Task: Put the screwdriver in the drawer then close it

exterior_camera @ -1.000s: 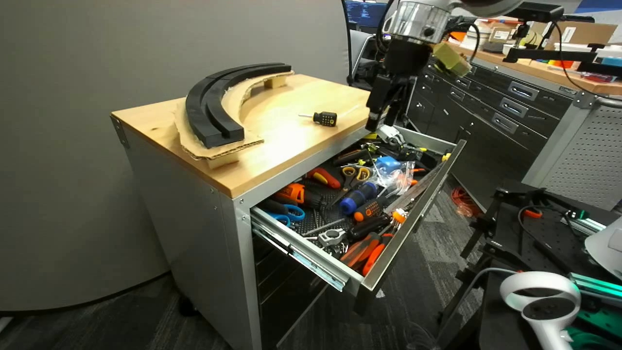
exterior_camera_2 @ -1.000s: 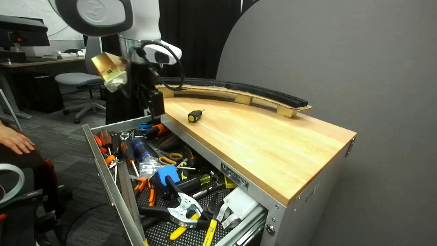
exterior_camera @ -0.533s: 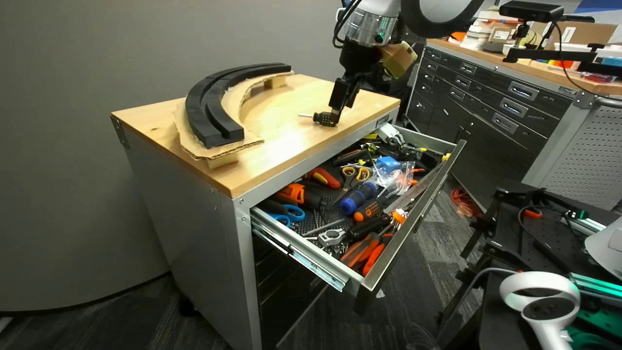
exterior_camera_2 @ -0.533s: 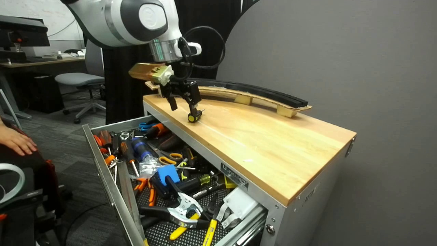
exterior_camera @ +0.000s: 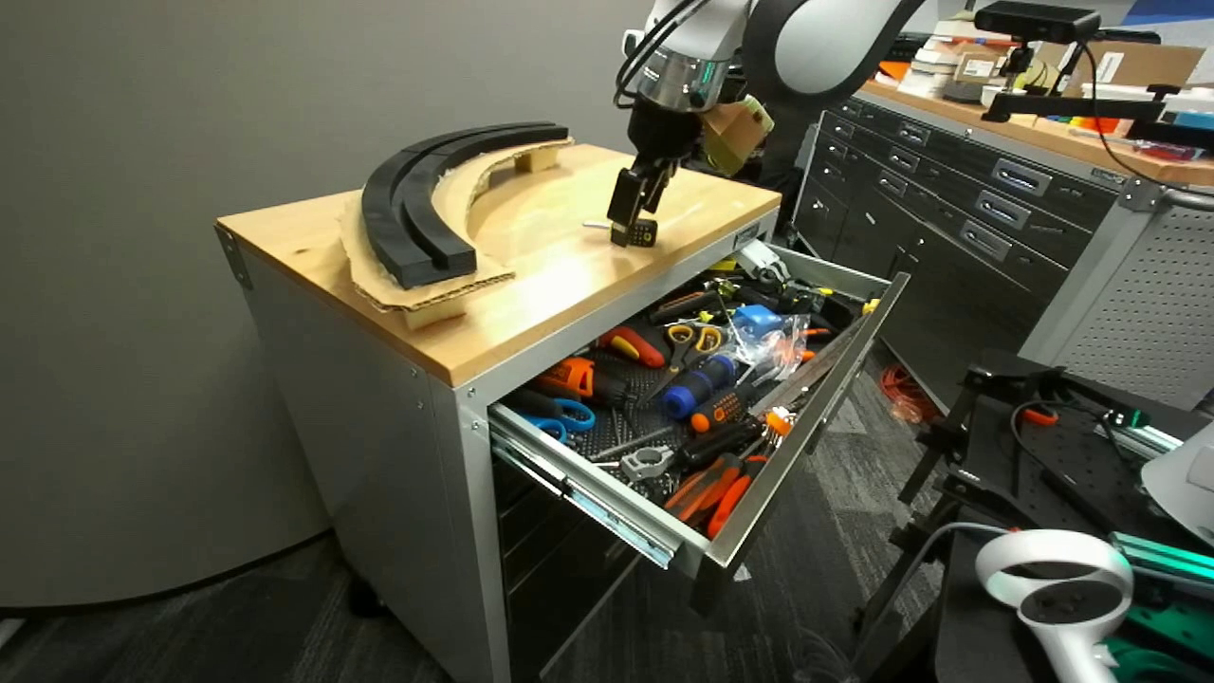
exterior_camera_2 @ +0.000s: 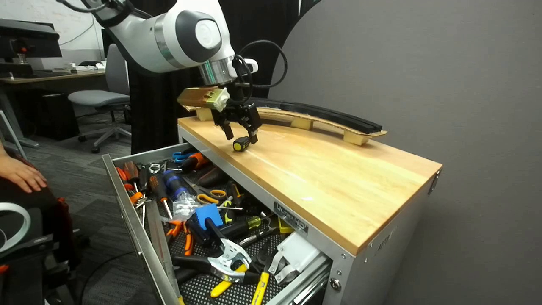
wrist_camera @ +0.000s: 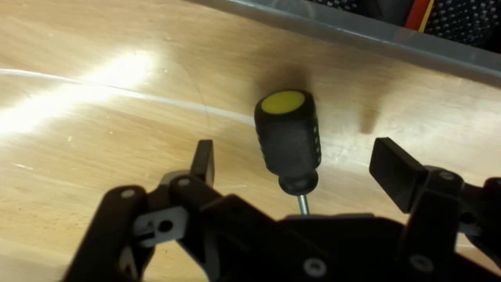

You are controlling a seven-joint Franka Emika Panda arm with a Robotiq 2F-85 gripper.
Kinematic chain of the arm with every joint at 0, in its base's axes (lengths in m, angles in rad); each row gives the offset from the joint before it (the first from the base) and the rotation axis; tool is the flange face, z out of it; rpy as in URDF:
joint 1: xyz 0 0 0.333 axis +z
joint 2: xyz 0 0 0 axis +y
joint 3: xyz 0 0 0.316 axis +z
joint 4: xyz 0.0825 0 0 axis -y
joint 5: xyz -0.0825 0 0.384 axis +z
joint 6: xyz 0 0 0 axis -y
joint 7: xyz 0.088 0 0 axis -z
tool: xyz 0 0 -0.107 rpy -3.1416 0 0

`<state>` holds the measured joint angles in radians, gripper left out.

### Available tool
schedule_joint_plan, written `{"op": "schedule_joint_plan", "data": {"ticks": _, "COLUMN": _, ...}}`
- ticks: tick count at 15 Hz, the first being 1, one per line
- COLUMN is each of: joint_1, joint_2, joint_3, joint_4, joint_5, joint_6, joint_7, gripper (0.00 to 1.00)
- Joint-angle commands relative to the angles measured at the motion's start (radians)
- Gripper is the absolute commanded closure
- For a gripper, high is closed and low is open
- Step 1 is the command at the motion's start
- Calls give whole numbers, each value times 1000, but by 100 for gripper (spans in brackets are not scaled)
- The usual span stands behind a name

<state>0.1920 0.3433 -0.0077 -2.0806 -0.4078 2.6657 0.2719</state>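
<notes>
Currently the drawer (exterior_camera: 810, 419) is out, your end effector (wrist_camera: 299, 166) spread astride the screwdriver (wrist_camera: 290, 143); gripping, stowing, closing remain.

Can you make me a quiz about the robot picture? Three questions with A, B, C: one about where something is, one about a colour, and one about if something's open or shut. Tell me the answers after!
1. Where does the little screwdriver lie?
A. On the floor
B. On the wooden cabinet top
C. On the curved black piece

2. What colour is the circle on the screwdriver's end?
A. Red
B. Blue
C. Yellow

3. How is the pincer?
A. Open
B. Shut on the screwdriver
C. Shut on nothing

Answers:
1: B, since both exterior views show it lying there, near the edge by the open drawer.
2: C, since the wrist view shows a yellow circle there.
3: A, since the wrist view shows gaps between the screwdriver and both fingers.
</notes>
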Motion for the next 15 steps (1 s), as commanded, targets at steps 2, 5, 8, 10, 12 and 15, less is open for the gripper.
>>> {"op": "schedule_joint_plan", "data": {"ticks": 2, "joint_1": 44, "joint_2": 55, "joint_3": -51, "joint_4": 59, "joint_5": -30, "joint_6": 26, "joint_7": 48, "gripper": 35}}
{"op": "schedule_joint_plan", "data": {"ticks": 5, "joint_1": 44, "joint_2": 48, "joint_3": -52, "joint_4": 63, "joint_5": -11, "joint_6": 11, "joint_7": 36, "gripper": 58}}
{"op": "schedule_joint_plan", "data": {"ticks": 8, "joint_1": 45, "joint_2": 36, "joint_3": -57, "joint_4": 46, "joint_5": -10, "joint_6": -10, "joint_7": 44, "gripper": 80}}
{"op": "schedule_joint_plan", "data": {"ticks": 10, "joint_1": 45, "joint_2": 18, "joint_3": -63, "joint_4": 20, "joint_5": -13, "joint_6": -24, "joint_7": 60, "gripper": 90}}
{"op": "schedule_joint_plan", "data": {"ticks": 12, "joint_1": 59, "joint_2": -34, "joint_3": -83, "joint_4": -37, "joint_5": -40, "joint_6": -87, "joint_7": 91, "gripper": 88}}
{"op": "schedule_joint_plan", "data": {"ticks": 15, "joint_1": 56, "joint_2": -161, "joint_3": -97, "joint_4": -164, "joint_5": -82, "joint_6": -209, "joint_7": 143, "gripper": 88}}
